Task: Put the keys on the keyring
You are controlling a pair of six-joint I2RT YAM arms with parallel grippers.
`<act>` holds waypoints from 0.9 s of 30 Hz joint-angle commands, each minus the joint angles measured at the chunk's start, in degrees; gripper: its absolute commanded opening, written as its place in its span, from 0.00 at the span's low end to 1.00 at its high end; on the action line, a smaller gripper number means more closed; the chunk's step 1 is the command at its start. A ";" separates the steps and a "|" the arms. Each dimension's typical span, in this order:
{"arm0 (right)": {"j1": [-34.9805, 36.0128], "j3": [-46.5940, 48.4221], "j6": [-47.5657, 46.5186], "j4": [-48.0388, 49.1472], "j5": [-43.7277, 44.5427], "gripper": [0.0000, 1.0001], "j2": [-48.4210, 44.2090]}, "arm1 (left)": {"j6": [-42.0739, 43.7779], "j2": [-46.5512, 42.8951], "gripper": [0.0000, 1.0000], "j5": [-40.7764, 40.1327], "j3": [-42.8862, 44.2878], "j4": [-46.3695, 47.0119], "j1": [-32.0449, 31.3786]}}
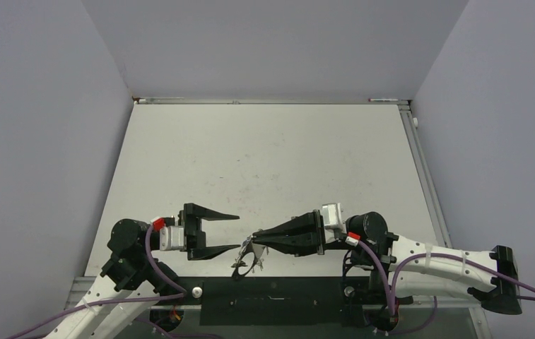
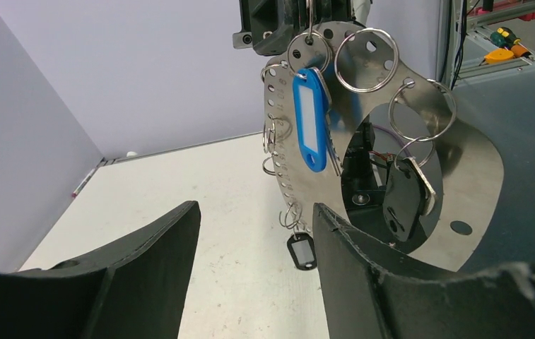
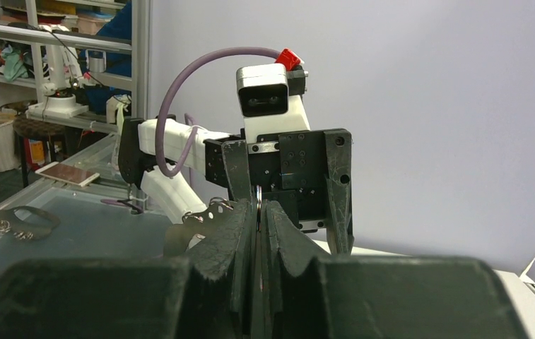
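Left gripper [image 1: 238, 232] open and empty; right gripper [image 1: 254, 239] clenched on the keyring [image 1: 247, 258].

From above, the left fingers are spread wide over the near edge of the table [image 1: 264, 162], pointing right, and the closed right tips face them from just beside. The keyring dangles below the right tips, between the two grippers. The left wrist view looks out between its own parted fingers [image 2: 151, 261] at the keyring [image 2: 476, 176], which up close is a flat silvery crescent with a row of small holes (not a plain wire). A blue key [image 2: 309, 120] hangs from a ring at its upper left, a black tag [image 2: 302, 252] hangs at the bottom, and larger split rings [image 2: 367, 60] hang to the right. In the right wrist view the fingers [image 3: 236, 233] are pressed together on a thin ring.
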 commanded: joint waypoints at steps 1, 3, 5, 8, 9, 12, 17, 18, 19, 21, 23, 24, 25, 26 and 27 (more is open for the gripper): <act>0.60 2.49 0.54 5.98 -1.38 0.05 0.66 | 0.52 0.03 0.56 0.01 -0.05 0.89 -0.31; 0.60 2.41 0.46 6.28 -1.16 0.05 1.30 | 0.47 0.05 0.56 0.37 -0.10 1.15 -0.28; 0.67 2.41 0.36 6.64 -0.74 0.05 1.90 | 0.36 0.16 0.57 1.04 -0.21 1.56 -0.29; 0.88 2.58 0.44 7.43 0.00 0.05 2.96 | -0.03 0.36 0.57 1.82 -0.32 2.01 -0.31; 0.96 2.66 0.27 7.65 0.31 0.05 3.24 | -0.10 0.39 0.57 1.91 -0.36 2.15 -0.31; 1.25 2.71 -0.30 8.25 1.50 0.05 3.88 | 0.00 0.44 0.58 1.29 -0.41 2.11 -0.31; 1.40 3.23 -1.42 7.90 2.27 0.05 4.39 | 0.12 0.31 0.58 1.06 -0.32 1.74 -0.31; 1.46 3.39 -1.77 7.38 2.42 0.05 4.24 | 0.13 0.28 0.59 1.12 -0.32 1.74 -0.31; 1.43 3.64 -2.13 6.85 2.62 0.05 3.98 | 0.10 0.18 0.59 1.04 -0.39 1.73 -0.31; 1.39 3.81 -2.27 6.70 2.92 0.05 3.25 | 0.29 0.16 0.59 0.71 -0.35 1.59 -0.31; 1.42 3.86 -2.27 6.87 2.83 0.05 2.40 | 0.51 0.31 0.59 -0.21 -0.20 0.92 -0.31; 1.44 3.89 -2.28 6.90 2.93 0.05 2.12 | 0.50 0.40 0.59 -0.62 -0.09 0.48 -0.31; 1.46 3.90 -2.28 6.97 2.92 0.05 1.79 | 0.51 0.45 0.59 -0.96 -0.06 0.24 -0.29; 1.41 3.90 -2.34 6.99 2.98 0.05 1.75 | 0.53 0.70 0.59 -1.17 0.06 0.01 -0.30; 1.44 3.90 -2.41 6.99 3.12 0.05 1.79 | 0.46 0.91 0.59 -1.16 0.23 -0.24 -0.31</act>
